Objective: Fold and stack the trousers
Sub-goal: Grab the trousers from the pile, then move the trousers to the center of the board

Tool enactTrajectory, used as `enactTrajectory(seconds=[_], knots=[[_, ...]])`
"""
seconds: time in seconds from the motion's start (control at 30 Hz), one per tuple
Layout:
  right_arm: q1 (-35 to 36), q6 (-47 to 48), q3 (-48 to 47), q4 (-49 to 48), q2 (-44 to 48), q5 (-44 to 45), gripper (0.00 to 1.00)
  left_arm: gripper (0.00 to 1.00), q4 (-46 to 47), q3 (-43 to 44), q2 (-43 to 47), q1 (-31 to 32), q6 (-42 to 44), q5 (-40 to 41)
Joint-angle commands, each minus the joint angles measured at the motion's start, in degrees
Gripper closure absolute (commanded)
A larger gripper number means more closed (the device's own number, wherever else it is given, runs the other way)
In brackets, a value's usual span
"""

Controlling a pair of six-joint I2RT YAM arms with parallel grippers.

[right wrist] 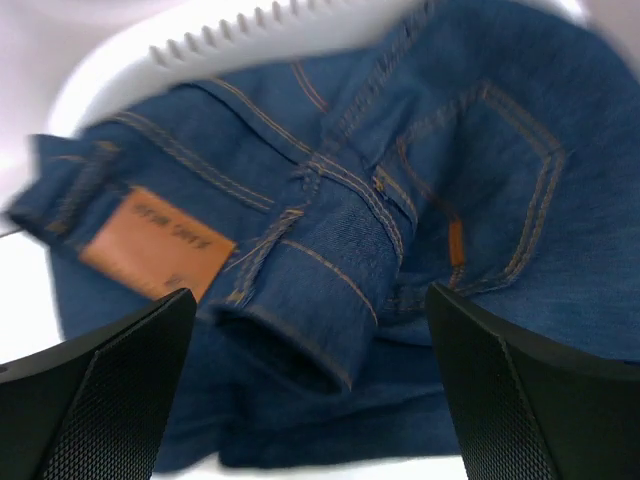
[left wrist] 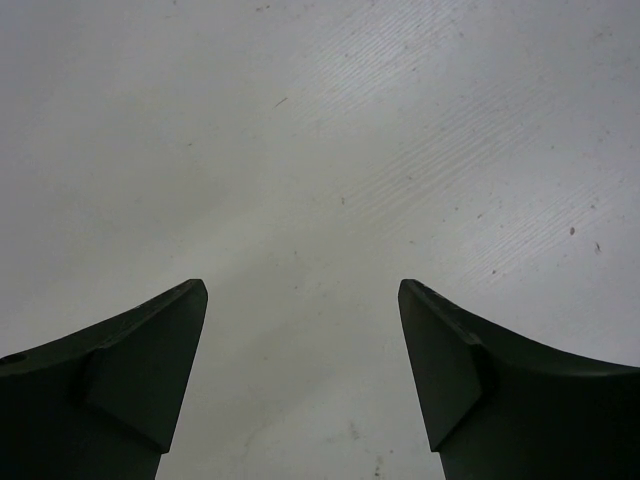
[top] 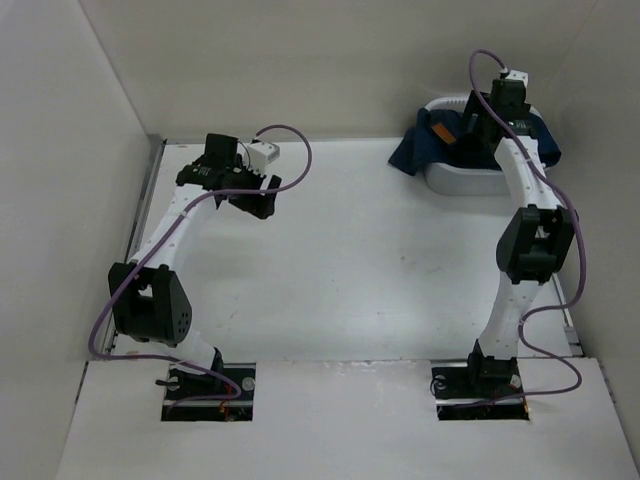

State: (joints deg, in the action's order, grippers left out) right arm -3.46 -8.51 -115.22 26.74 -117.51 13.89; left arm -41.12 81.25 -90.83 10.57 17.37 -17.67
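Note:
The trousers (top: 428, 145) are dark blue jeans bunched in a white basket (top: 455, 183) at the far right of the table, hanging over its rim. In the right wrist view the jeans (right wrist: 340, 250) fill the frame, with orange stitching, a tan waist patch (right wrist: 155, 243) and a rolled leg cuff. My right gripper (right wrist: 310, 300) is open just above the jeans, jaws either side of the cuff, holding nothing; in the top view it (top: 475, 125) is over the basket. My left gripper (left wrist: 302, 290) is open and empty above bare table; in the top view it (top: 262, 205) is at the far left.
White walls enclose the table on the left, back and right. The basket's slotted rim (right wrist: 230, 30) shows behind the jeans. A metal rail (top: 148, 195) runs along the table's left edge. Purple cables (top: 300, 150) loop off both arms.

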Motion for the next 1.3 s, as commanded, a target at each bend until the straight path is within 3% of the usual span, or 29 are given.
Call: enactTrajectory(seconds=[0.0, 0.23, 0.27, 0.3, 0.33, 0.37, 0.4, 0.63, 0.73, 0.83, 0.97, 1.07, 1.2, 1.27], knots=[[0.4, -5.1, -4.9, 4.2, -3.0, 1.0, 0.0, 0.22, 0.9, 0.6, 3.5, -1.4, -0.9, 1.2], [-2.5, -12.9, -2.5, 3.3, -5.9, -6.5, 0.0, 0.21, 1.7, 0.8, 2.9, -4.4, 0.5, 3.0], [-2.7, -13.5, -2.2, 3.2, -6.2, -8.4, 0.06, 0.21, 1.7, 0.9, 2.9, -4.5, 0.7, 3.2], [-2.8, -13.9, -2.2, 3.1, -6.4, -9.1, 0.18, 0.21, 1.7, 0.9, 2.9, -5.0, 1.1, 3.5], [-2.7, -14.1, -1.9, 1.7, -5.9, -9.3, 0.63, 0.21, 1.7, 0.8, 2.9, -5.2, 1.3, 4.0], [-2.4, -13.3, -1.2, -1.0, -4.3, -7.8, 0.91, 0.21, 1.8, 0.5, 3.1, -5.3, 1.5, 4.4], [-2.4, -12.8, -0.6, -2.7, -3.0, -6.3, 0.99, 0.21, 2.0, 0.2, 3.4, -5.5, 1.6, 4.6], [2.4, -6.5, -0.4, -14.2, 10.3, 1.6, 1.0, 0.21, 4.9, -3.1, 7.7, -5.6, 1.6, 4.8], [8.9, -0.1, -4.5, -17.9, 16.9, 2.9, 1.0, 0.2, 7.3, -5.0, 11.0, -6.3, 1.1, 4.8], [21.3, 7.3, -10.5, -22.9, 19.9, 3.7, 1.0, 0.18, 10.3, -7.4, 14.8, -8.8, -1.0, 4.8], [39.1, 18.2, -21.1, -30.9, 16.2, 4.7, 1.0, 0.17, 12.1, -8.7, 18.0, -13.1, -4.4, 4.1], [54.0, 26.3, -37.0, -42.4, 6.6, 0.1, 1.0, 0.16, 12.8, -8.1, 20.5, -16.4, -8.6, 1.6], [64.4, 29.0, -41.0, -59.4, 1.9, -12.5, 1.0, 0.16, 12.9, -6.7, 23.4, -17.4, -12.3, -4.0], [67.0, 28.6, -40.9, -63.2, 1.5, -13.5, 0.99, 0.16, 12.9, -5.7, 24.0, -17.4, -14.3, -5.5]])
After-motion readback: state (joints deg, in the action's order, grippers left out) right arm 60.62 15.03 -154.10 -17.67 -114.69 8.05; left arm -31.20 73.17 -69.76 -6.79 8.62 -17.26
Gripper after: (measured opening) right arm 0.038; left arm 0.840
